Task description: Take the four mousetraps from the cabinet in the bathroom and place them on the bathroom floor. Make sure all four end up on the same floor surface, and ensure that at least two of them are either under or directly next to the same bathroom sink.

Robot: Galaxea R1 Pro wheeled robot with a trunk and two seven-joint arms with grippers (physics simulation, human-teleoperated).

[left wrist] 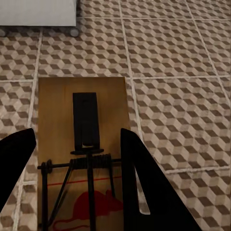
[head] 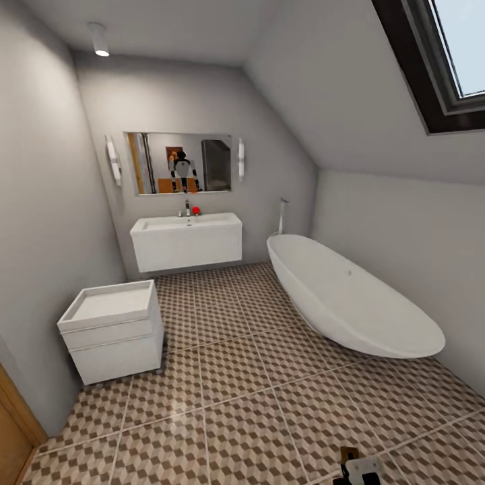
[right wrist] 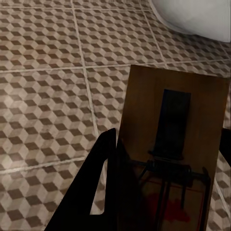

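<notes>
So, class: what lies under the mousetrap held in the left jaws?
Patterned bathroom floor tiles with pale grout lines lie below the mousetrap, held in the left gripper. The tiles straight beneath the wooden board are covered, so anything there cannot be seen.

No readable text; red mouse emblem on mousetrap point(left wrist: 82, 159) only.

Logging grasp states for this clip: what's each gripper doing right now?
Left gripper: jaws closed on a mousetrap, above the bathroom floor.
Right gripper: jaws closed on another mousetrap.
</notes>
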